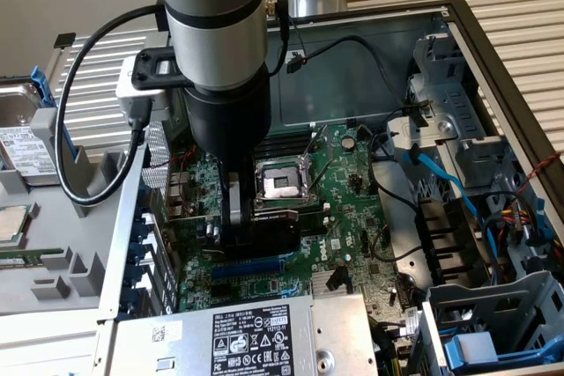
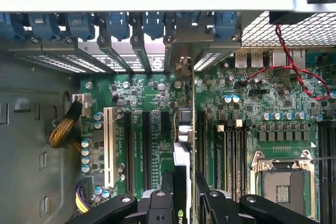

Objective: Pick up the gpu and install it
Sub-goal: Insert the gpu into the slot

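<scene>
Black-shrouded gpu (image 2: 185, 182) stands on edge in claw (image 2: 185, 199), long axis along the slots (image 2: 137, 150).

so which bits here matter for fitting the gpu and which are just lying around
In the job:
- flat black-shrouded gpu card, held on edge in the tool
- big green motherboard with its black expansion slots

Lying about:
- silver hard drive outside the case
- blue cable
- grey power supply
</scene>
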You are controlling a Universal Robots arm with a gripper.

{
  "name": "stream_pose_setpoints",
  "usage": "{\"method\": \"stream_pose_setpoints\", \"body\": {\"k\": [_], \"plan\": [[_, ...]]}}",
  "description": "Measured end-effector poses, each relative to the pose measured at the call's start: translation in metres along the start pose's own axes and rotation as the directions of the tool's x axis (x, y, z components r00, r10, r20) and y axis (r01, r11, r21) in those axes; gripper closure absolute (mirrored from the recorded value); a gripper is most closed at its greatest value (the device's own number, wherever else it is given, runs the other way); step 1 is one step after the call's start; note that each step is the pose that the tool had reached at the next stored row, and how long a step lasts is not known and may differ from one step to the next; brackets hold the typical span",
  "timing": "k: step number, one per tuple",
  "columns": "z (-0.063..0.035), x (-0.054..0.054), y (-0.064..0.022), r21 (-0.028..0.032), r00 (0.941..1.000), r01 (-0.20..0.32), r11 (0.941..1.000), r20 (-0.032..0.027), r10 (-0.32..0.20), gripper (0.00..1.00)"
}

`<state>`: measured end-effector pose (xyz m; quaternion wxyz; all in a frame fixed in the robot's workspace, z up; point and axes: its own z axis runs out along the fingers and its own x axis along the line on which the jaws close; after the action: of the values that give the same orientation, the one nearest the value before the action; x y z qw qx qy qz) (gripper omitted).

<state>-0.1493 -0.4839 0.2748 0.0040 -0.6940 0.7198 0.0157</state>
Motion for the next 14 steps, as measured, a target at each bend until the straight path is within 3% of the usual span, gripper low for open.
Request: {"method": "stream_pose_setpoints", "body": {"k": [14], "plan": [[0.0002, 0.0006, -0.0004, -0.0022, 1.0, 0.0, 1.0, 0.006, 0.0, 0.73]]}}
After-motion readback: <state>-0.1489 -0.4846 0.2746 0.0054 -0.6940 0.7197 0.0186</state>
